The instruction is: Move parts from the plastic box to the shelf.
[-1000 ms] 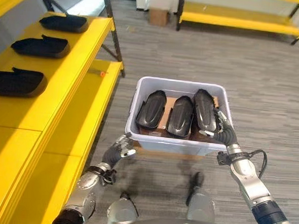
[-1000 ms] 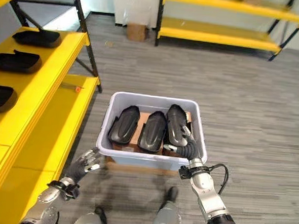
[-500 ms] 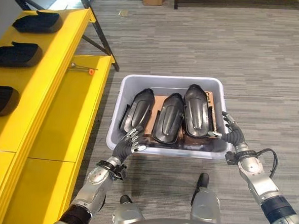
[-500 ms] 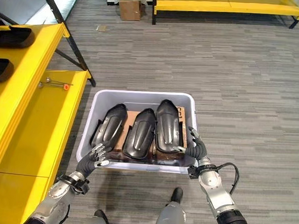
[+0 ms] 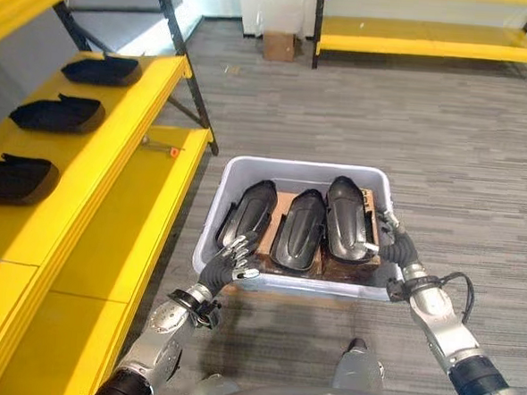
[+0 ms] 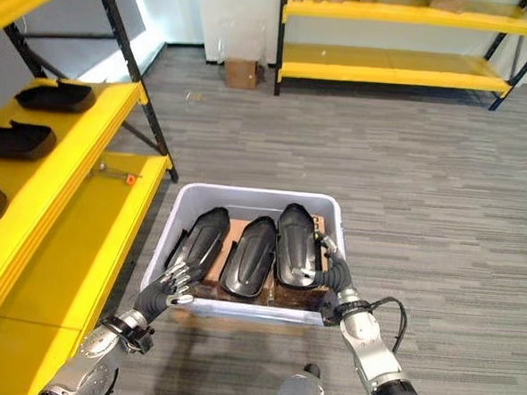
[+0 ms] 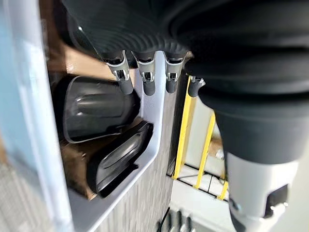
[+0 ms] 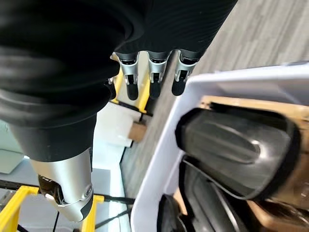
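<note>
At the lower middle of the head views, the left robot hand (image 5: 231, 260) is held with fingers spread over the near left rim of the plastic box (image 5: 290, 284), and the right robot hand (image 5: 393, 245) is held with fingers relaxed and apart at the near right rim. Nothing is gripped by either. Three black parts (image 5: 299, 229) are seen lying side by side in the box on the floor. Further up, at the left, more black parts (image 5: 56, 113) are lined up on the yellow shelf (image 5: 103, 183).
</note>
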